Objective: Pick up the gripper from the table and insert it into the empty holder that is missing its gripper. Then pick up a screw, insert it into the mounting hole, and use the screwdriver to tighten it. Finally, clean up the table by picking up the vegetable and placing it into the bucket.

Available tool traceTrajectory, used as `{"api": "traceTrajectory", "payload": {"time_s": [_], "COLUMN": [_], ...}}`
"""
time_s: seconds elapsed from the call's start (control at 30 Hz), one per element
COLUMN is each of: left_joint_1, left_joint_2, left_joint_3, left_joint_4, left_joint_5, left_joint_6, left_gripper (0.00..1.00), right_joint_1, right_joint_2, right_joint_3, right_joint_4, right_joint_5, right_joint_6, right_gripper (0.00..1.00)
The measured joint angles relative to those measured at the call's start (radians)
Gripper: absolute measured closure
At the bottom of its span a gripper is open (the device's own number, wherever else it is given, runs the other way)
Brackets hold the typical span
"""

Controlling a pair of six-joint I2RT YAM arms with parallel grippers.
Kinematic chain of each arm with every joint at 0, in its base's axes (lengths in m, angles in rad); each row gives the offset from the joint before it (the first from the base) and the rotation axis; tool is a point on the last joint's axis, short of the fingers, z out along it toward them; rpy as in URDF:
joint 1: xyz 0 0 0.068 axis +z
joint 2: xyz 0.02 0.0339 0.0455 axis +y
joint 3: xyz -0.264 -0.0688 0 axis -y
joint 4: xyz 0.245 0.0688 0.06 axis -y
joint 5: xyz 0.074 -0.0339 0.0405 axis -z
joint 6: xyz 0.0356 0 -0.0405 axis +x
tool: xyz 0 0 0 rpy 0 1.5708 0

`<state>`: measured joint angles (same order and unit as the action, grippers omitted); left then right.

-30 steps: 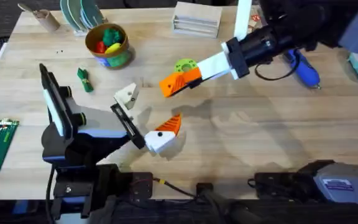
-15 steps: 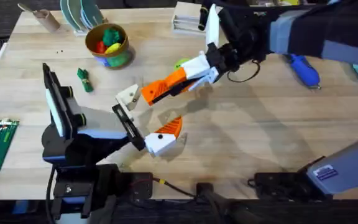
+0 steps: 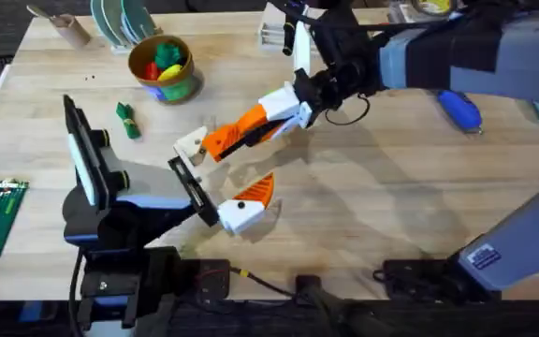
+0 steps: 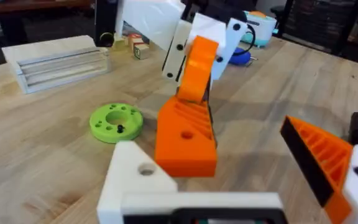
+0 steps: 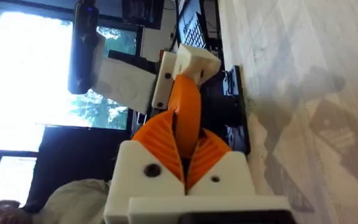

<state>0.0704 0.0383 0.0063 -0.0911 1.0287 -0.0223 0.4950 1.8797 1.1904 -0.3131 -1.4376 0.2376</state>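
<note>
The gripper (image 3: pixel 225 139) is clamped between the right arm's fingers (image 3: pixel 279 108), reaching across the table (image 3: pixel 391 187), its tip at the holder (image 3: pixel 192 143). The left fingers (image 3: pixel 241 208) stand apart.

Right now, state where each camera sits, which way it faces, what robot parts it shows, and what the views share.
Overhead: above the arm bases, looking down and forward at the table; both arms show.
Left wrist: on the left arm, low over the table, facing the white holder; its own fingers at the bottom.
Right wrist: on the right gripper, facing the holder; its fingers clamp the orange gripper.
Shared: all three show the orange gripper and the holder.
</note>
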Motion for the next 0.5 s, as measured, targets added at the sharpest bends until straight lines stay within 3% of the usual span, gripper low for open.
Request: {"api": "traceTrajectory", "payload": {"time_s": [0.5], "left_joint_1": [0.002], "left_joint_2": [0.0], "left_joint_3": [0.0], "left_joint_4": [0.0], "left_joint_5": [-0.004], "left_joint_6": [0.0], "left_gripper": [0.008], "right_joint_1": [0.0], "right_joint_2": [0.001], "right_joint_3": [0.0], "right_joint_4": [0.024], "right_joint_5": [0.024], "right_joint_6": [0.012], "right_gripper": [0.98]}}
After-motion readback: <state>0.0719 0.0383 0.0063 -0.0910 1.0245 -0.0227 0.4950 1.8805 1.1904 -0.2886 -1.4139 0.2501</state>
